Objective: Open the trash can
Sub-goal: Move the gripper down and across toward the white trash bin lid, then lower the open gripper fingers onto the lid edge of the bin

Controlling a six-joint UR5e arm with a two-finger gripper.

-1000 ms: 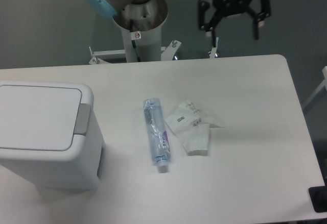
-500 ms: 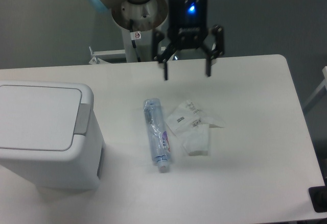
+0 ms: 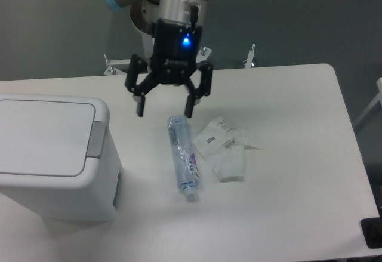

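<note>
End effector (image 3: 165, 110) spread wide, empty, betw. trash can (image 3: 54, 157) w/ lid down & bottle (image 3: 183, 154).

The white table (image 3: 298, 154) carries the trash can (image 3: 51, 157), a clear plastic bottle and crumpled packets (image 3: 224, 150).

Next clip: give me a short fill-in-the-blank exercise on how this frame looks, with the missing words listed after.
1. The lid of the trash can is ____.
2. The gripper has its fingers ____ and holds nothing.
3. The grey push-bar strip runs along the lid's ____ edge as the camera sees it.
4. The clear plastic bottle lies between the trash can and the ____ packets.

Missing words: closed; open; right; white
</note>
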